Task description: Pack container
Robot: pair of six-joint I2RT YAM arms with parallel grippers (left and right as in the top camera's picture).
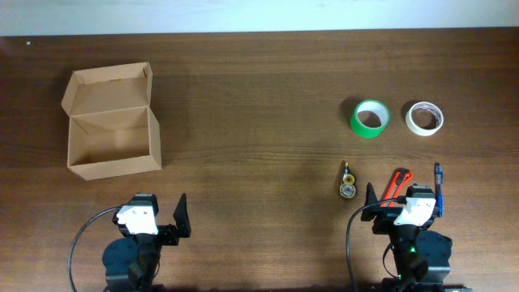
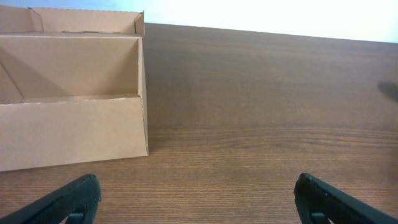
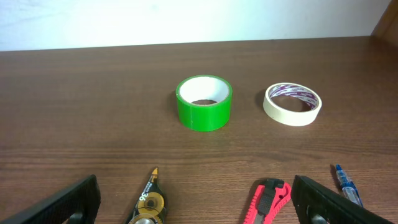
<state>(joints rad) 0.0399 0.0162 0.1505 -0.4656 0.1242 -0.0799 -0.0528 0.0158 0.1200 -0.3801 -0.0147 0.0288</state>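
Note:
The tan cardboard container (image 1: 113, 130) stands open at the far left, its flap lid folded back; it looks empty. It also shows in the left wrist view (image 2: 71, 102). My left gripper (image 1: 166, 217) (image 2: 196, 202) is open and empty, near the front edge, right of and nearer than the box. My right gripper (image 1: 401, 203) (image 3: 196, 202) is open and empty at the front right. Ahead of it lie a green tape roll (image 1: 370, 118) (image 3: 204, 103), a white tape roll (image 1: 425, 118) (image 3: 292, 104), a yellow correction tape dispenser (image 1: 347, 180) (image 3: 149, 202), a red box cutter (image 1: 396, 183) (image 3: 266, 202) and a blue pen (image 1: 438, 186) (image 3: 347, 186).
The brown wooden table (image 1: 259, 97) runs to a pale wall at the back. The box cutter lies close to my right gripper's right finger.

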